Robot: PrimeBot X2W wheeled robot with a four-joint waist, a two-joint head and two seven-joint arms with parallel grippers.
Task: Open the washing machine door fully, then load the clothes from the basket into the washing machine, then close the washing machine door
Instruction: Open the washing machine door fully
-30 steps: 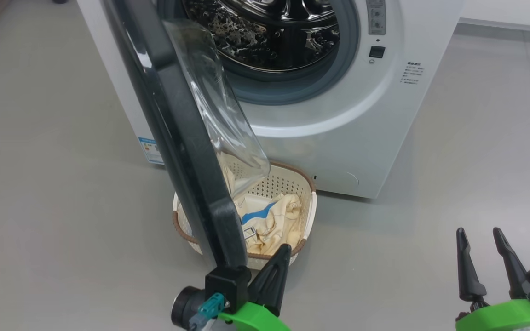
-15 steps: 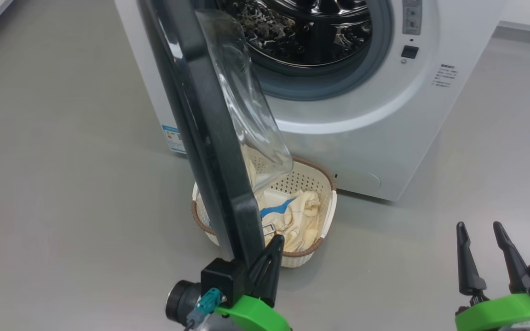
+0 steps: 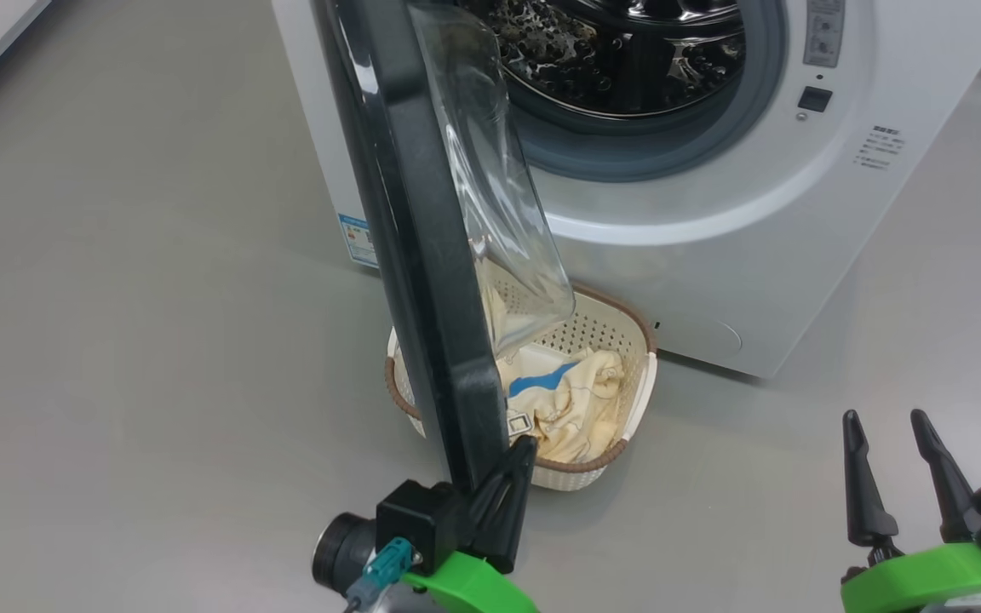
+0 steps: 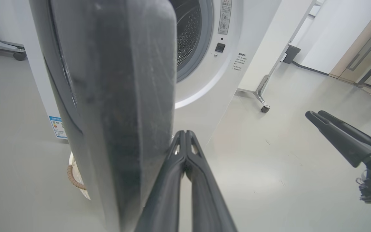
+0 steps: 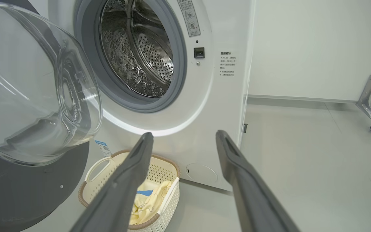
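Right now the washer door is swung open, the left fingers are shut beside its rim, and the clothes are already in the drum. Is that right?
Not quite. The clothes lie in the basket on the floor before the washer, as the head view shows; the right wrist view shows no cloth in the drum. The door and left fingers are as you say.

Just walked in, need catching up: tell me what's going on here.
The robot's shut left claw is set against the inner edge of the washing machine door, which stands swung out from the washing machine. The clothes lie in the basket at the machine's foot, not yet loaded. The right claw hangs open and empty off to the side.
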